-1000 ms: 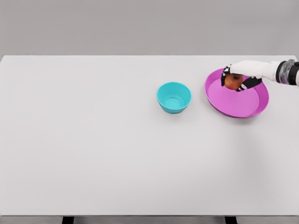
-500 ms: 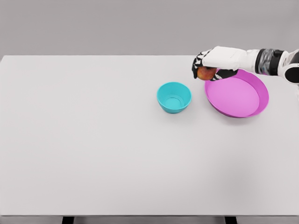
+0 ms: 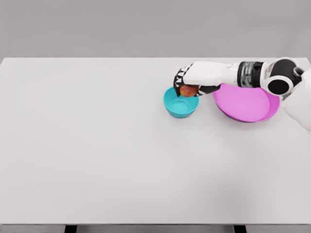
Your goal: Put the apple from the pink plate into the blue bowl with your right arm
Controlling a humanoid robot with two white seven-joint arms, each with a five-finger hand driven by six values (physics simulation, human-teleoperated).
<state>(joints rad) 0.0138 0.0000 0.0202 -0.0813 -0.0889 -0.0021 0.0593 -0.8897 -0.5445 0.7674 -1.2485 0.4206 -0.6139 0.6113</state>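
A white robot arm is reaching in from the right across a plain white desk (image 3: 97,155). Its right robot hand (image 3: 190,82) is curling its fingers around a red apple (image 3: 187,91), holding it just above the far right rim of the blue bowl (image 3: 180,103). A second ago the apple was over the pink plate (image 3: 248,104); half a second ago it was crossing the plate's left edge. Now the plate is lying empty to the right of the bowl, just beside it. The carrying part of the task looks nearly finished: the apple is hanging over the bowl's opening but is not yet resting inside. What likely remains is a small lowering and letting go. No left arm is showing.
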